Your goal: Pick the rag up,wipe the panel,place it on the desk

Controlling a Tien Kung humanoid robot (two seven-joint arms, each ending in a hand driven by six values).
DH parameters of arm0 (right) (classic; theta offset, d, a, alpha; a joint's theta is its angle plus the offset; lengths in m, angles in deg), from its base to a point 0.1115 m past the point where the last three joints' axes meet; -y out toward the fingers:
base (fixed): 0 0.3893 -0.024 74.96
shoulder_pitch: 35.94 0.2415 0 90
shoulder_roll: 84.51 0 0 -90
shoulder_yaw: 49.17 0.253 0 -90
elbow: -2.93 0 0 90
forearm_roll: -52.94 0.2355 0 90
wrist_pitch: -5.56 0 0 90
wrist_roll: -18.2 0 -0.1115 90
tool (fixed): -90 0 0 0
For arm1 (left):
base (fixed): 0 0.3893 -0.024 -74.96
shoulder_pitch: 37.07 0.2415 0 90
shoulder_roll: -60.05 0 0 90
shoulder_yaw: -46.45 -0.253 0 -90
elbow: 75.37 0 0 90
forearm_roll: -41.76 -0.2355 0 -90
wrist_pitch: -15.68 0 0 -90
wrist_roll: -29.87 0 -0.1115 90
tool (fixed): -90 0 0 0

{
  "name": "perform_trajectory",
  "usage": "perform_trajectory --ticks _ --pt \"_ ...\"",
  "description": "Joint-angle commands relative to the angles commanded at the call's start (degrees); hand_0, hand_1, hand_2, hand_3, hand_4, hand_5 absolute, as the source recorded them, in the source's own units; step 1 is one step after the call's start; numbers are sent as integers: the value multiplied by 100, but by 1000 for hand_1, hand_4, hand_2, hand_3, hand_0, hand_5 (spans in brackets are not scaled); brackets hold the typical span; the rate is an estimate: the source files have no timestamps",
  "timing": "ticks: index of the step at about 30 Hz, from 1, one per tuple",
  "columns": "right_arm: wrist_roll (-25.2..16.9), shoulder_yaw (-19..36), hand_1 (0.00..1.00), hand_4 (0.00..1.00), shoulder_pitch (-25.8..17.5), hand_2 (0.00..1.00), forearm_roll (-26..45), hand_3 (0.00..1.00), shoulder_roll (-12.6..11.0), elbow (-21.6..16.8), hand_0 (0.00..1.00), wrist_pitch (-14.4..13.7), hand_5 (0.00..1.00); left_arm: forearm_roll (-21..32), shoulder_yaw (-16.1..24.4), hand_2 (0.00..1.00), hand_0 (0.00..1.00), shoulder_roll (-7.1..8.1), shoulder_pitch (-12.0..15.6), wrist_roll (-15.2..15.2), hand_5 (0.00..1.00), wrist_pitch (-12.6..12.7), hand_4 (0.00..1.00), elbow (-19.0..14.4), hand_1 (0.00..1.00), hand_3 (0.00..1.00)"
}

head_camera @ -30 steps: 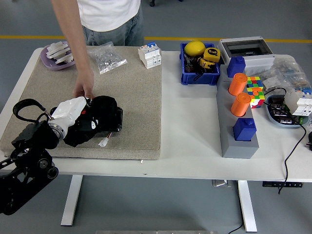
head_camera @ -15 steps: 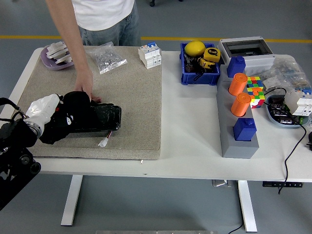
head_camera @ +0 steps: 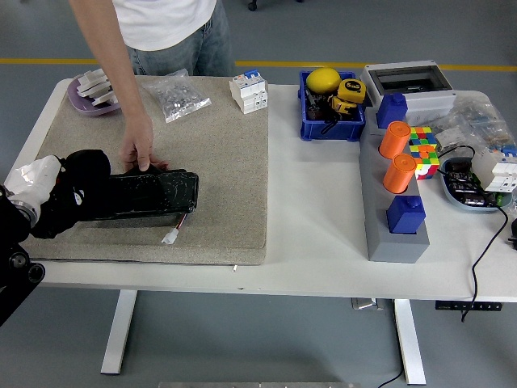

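Your left hand (head_camera: pixel 77 190) has its fingers bunched around the soft, limp black rag (head_camera: pixel 60 214), at 9 o'clock of the stiff panel (head_camera: pixel 149 194); keep gripping a gathered fold.

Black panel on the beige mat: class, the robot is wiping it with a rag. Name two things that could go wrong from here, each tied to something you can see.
1. A person's hand presses on the black panel close to the left robot hand with its dark rag; another pass might strike the fingers.
2. A white connector on thin wires trails from the panel's front edge; the rag could snag it.
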Motion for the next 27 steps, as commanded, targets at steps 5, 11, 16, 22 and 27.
perform_trajectory --ticks 5,11,16,22,27 --pt "0 19 588 998 4 639 -11 613 3 -7 745 -5 621 -40 182 533 207 28 17 8 2 39 427 180 130 546" --pt "4 41 587 998 17 639 -48 614 8 -25 745 -12 620 -17 292 532 207 57 -49 81 2 140 429 413 130 546" --pt "11 59 588 998 41 639 -67 613 7 -40 744 -20 620 79 173 528 207 116 -180 317 2 359 408 718 138 537" --pt "20 51 588 998 60 639 -56 613 11 -44 744 -16 622 241 39 529 251 156 -303 754 2 567 412 1134 235 542" --pt "25 54 588 998 66 639 -43 613 7 -39 744 -12 624 305 -92 554 359 215 -355 1110 2 566 477 1334 459 586"
